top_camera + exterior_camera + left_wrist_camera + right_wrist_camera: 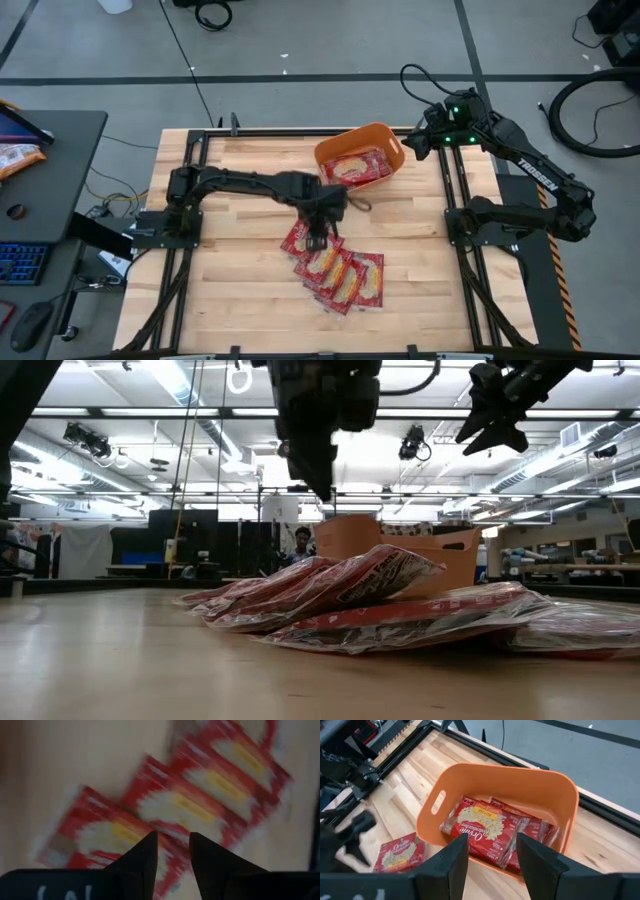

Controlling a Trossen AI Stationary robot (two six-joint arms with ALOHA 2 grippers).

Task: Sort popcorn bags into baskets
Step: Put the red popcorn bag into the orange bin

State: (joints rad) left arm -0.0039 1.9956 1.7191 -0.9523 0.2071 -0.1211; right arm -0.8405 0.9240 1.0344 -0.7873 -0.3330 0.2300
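Observation:
Several red popcorn bags (338,272) with yellow panels lie in an overlapping heap (340,590) on the wooden table, near its middle. My left gripper (318,238) hangs above the heap's far-left bag (105,832), fingers pointing down and open, clear of the bags in the low view (322,485). The orange basket (388,138) stands at the table's far edge and has more red bags (485,832) lying flat inside. My right gripper (492,847) is open and hovers high over the basket's right rim (413,143).
Black frame rails (455,200) run along the table's left and right sides by the arm bases. A grey desk (60,150) left of the table holds a snack bag (15,155) and a keyboard. Bare wood (230,290) lies left of the heap.

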